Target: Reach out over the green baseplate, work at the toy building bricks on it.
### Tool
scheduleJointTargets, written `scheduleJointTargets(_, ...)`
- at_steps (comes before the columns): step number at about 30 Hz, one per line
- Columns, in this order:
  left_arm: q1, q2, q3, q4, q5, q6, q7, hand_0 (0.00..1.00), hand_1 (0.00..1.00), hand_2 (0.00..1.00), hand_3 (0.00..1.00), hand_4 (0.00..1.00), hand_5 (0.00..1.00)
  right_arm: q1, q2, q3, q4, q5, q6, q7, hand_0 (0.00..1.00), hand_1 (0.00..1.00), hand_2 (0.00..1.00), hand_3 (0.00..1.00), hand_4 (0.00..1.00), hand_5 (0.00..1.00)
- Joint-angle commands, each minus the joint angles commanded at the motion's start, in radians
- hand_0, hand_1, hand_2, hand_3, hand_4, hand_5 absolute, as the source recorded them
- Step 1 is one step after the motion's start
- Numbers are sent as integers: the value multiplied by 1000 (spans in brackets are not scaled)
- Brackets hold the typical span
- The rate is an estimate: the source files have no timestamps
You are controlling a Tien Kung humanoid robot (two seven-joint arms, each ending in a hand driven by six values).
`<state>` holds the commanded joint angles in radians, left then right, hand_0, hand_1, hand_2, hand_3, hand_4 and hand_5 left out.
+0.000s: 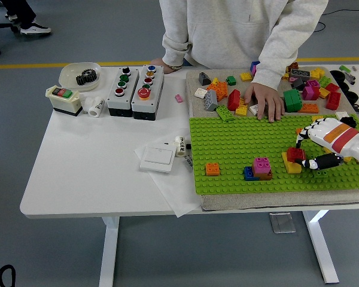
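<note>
The right robot hand (308,156) reaches in from three o'clock over the green baseplate (239,143). Its fingers pinch a red brick (296,154), which sits right on top of a yellow brick (291,164) on the plate.

The red brick may not line up with the bumps under it. Then it would tip or pop off when pushed. A hard push could also slide the whole plate on the surface.

A green brick (321,172) lies just under the fingers at four o'clock, and they could knock it. The pink brick stack (261,167) at nine o'clock is near too.

A person's hand (264,101) rests at twelve o'clock, well apart.
</note>
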<state>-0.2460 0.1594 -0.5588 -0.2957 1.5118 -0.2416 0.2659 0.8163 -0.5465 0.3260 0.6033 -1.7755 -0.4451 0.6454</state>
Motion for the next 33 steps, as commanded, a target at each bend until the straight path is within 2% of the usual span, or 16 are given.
scheduleJointTargets(7,0,0,-3,0,5,0,1,725,730,698,597,658,605,1,5,-3,-13,7,-3,0,661,588,592,535,748,539)
scheduleJointTargets(26,-5,-1,-4,1,6,3,-1,724,729,697,596,657,604,8,-1,-20,2,-10,-5,0,661,595,596,538,752,542)
scheduleJointTargets(32,-7,-1,-3,1,5,3,-1,724,729,698,596,657,604,8,-1,-16,2,-19,0,0,661,602,603,541,755,542)
scheduleJointTargets(33,-7,-1,-3,1,5,3,-1,724,729,697,596,658,606,8,-1,-15,1,-19,-1,0,664,615,628,543,762,533)
